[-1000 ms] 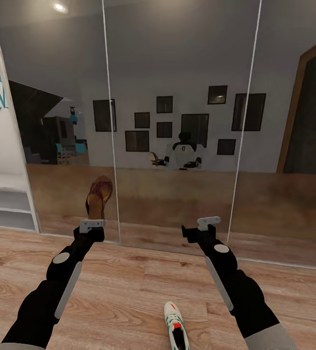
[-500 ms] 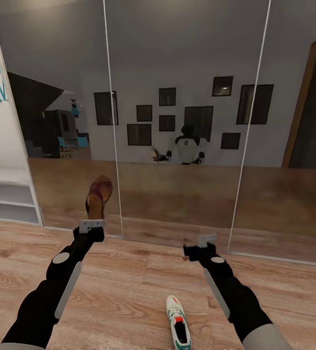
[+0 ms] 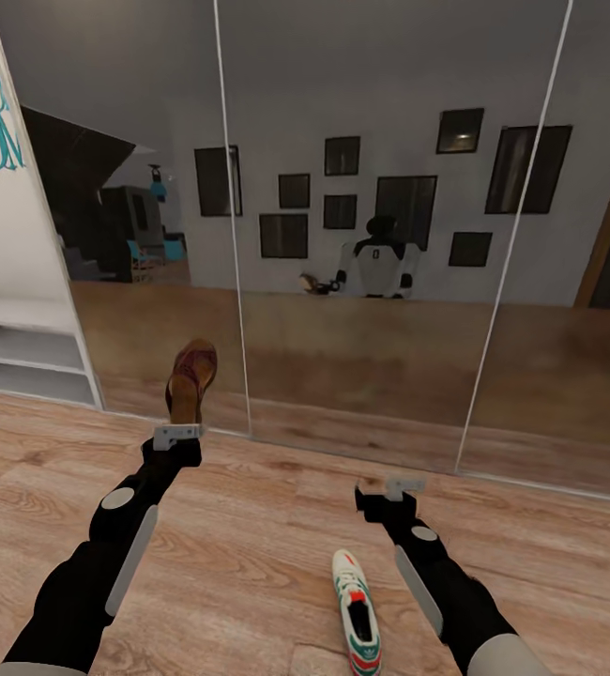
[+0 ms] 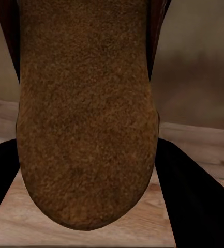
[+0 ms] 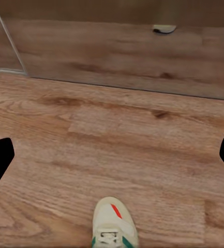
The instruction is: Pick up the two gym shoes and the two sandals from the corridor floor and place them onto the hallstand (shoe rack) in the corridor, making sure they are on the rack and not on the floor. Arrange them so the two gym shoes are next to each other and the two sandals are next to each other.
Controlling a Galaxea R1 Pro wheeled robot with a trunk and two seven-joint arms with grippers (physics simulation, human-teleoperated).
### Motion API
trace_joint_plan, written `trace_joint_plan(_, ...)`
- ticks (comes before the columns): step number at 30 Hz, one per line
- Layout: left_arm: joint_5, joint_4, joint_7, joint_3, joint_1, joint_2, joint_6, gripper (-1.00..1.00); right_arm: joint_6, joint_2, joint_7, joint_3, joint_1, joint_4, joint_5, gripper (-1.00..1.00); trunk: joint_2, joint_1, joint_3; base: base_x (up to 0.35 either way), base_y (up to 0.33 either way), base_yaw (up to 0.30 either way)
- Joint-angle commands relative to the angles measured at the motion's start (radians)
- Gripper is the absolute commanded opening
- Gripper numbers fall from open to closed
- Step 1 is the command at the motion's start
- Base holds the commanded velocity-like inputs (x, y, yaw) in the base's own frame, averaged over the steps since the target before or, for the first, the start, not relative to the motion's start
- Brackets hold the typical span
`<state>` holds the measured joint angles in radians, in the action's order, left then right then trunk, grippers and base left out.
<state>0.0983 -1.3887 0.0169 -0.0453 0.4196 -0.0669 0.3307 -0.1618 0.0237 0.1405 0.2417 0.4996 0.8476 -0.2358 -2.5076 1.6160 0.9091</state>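
Left gripper (image 3: 176,435) clamps 1 sandal (image 3: 190,380), light and stiff. Right gripper (image 3: 396,488) spread empty; gym shoe (image 3: 358,624) soft, grasp the collar.

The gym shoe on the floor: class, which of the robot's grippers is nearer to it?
Right. The right gripper hangs just beyond the gym shoe toe, fingers spread wide and empty. The left gripper is further off across the corridor floor, holding a sandal.

Your left gripper (image 3: 176,436) is clamped on a brown slip-on sandal (image 3: 190,380) standing upright, toe up, in front of the mirrored wall panels (image 3: 361,235). A white lace-up sneaker with green stripes (image 3: 358,622) lies on the wood-plank floor (image 3: 249,554) near your right gripper (image 3: 394,488).
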Motion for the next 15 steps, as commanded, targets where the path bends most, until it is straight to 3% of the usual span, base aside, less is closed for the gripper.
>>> trace_joint_plan(1,0.009,-0.001,0.003,-0.002,0.001,-0.001,0.005,-1.0,0.011,-0.001,0.008,0.004,0.0,-0.014,-0.01,1.0,-0.001,0.0,0.003,0.0,0.0,0.13)
trace_joint_plan(6,0.009,-0.001,0.003,-0.002,0.001,-0.001,0.005,-1.0,0.083,-0.001,0.008,0.004,0.0,-0.118,-0.011,1.0,-0.001,0.0,0.005,0.0,0.0,0.051)
trace_joint_plan(15,0.009,-0.001,0.003,-0.002,0.001,-0.001,0.005,-1.0,0.101,-0.001,0.008,0.004,0.0,-0.247,-0.011,1.0,-0.001,0.001,0.015,0.0,0.0,0.028)
